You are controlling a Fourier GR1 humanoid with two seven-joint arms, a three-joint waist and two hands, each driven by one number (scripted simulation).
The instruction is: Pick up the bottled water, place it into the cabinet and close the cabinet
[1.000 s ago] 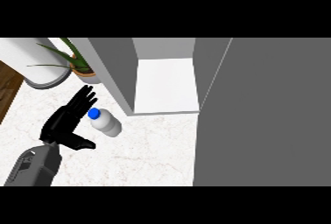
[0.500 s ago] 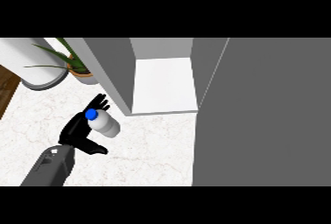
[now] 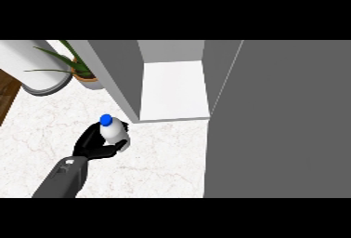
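— Where the head view looks down on the marbled surface (image 3: 158, 158), what has the left hand (image 3: 93, 144) got hold of?

— It has the bottled water (image 3: 113, 131). The black fingers (image 3: 118, 146) curl round the lower part of the white bottle, and the thumb side shows dark in front of it. The blue cap (image 3: 106, 120) points up and away from the forearm.

— And where is the bottle against the cabinet (image 3: 171, 88)?

— Just in front of the open compartment, to the left of its white floor, near the grey side wall's lower corner. It is not inside. Whether it touches the surface or is lifted off, I cannot tell from this angle.

— The door?

— The cabinet door (image 3: 281, 121) stands open as a broad grey panel filling the right part of the view.

— Anything else around?

— A potted plant (image 3: 79, 69) with long green leaves sits at the upper left, beside a pale rounded object (image 3: 37, 69), well apart from the bottle. The grey forearm (image 3: 63, 179) comes in from the lower left edge.

— The right hand?

— It does not show in this view.
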